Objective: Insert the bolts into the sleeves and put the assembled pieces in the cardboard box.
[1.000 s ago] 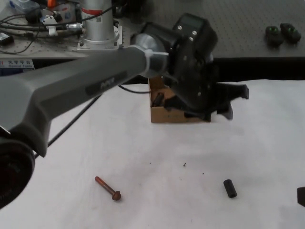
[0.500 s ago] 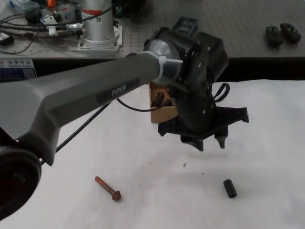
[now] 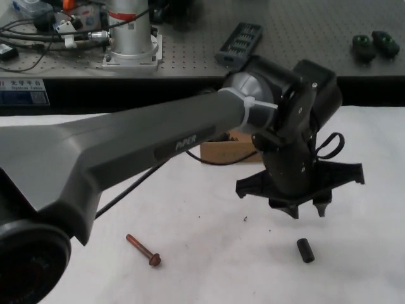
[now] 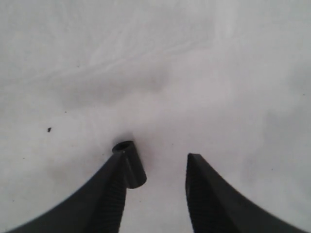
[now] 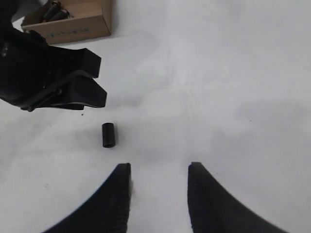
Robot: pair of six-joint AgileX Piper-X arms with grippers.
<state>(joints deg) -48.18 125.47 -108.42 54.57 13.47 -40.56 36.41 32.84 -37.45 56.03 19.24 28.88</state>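
The sleeve (image 3: 305,249) is a small black tube; it lies on its side on the white counter (image 3: 190,272), in the lower right of the high view. The left end effector (image 3: 307,210) hangs just above it, with its two fingers spread apart and nothing in them. In the left wrist view the sleeve (image 4: 130,165) sits close beside one finger, with its hole end showing. The right end effector (image 5: 159,167) is spread wide too and holds nothing; it faces the same sleeve (image 5: 108,135) from a little way off.

The bolt (image 3: 143,249) is a copper-coloured pin with a fat head; it lies in the lower left of the high view, well apart from the sleeve. The cardboard box (image 3: 221,151) stands behind the big arm, near the middle of the high view; some dark pieces (image 5: 51,12) lie inside it.

The sleeve looks hard, smooth and very light; it is round, so it may roll or slip away if a finger bumps it. I think the best hold is across its round sides at the middle; then both ends stay free for the bolt. The bolt looks stiff and light too; a hold near its head would leave the thin end free to go in.
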